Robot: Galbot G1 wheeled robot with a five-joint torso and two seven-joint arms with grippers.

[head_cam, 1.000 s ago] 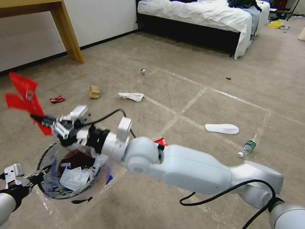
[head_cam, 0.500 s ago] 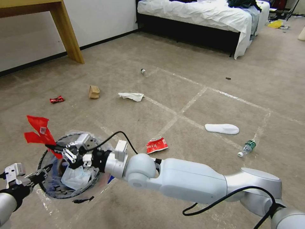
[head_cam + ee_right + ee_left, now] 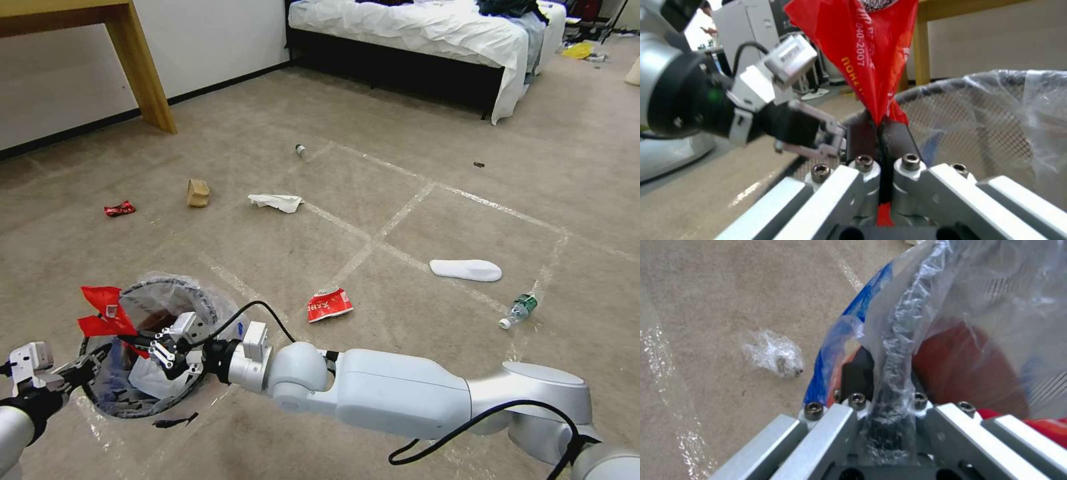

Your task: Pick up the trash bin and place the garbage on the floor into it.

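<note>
The left gripper (image 3: 93,358) is clamped on the rim of the trash bin (image 3: 200,297), holding the mesh bin at the robot's near left above the carpeted floor (image 3: 413,140). The right gripper (image 3: 130,337) sits over the bin's mouth, fingers pinched together on a red snack wrapper (image 3: 103,313) that stands above the rim. White tissue (image 3: 150,380) lies inside the bin. On the floor beyond lie a crushed red carton (image 3: 329,304), a plastic bottle (image 3: 519,311) and a tan paper packet (image 3: 197,192).

place: bedroom | evidence: bed (image 3: 427,33) with white sheets; carpet (image 3: 400,167); wooden table leg (image 3: 143,67)
</note>
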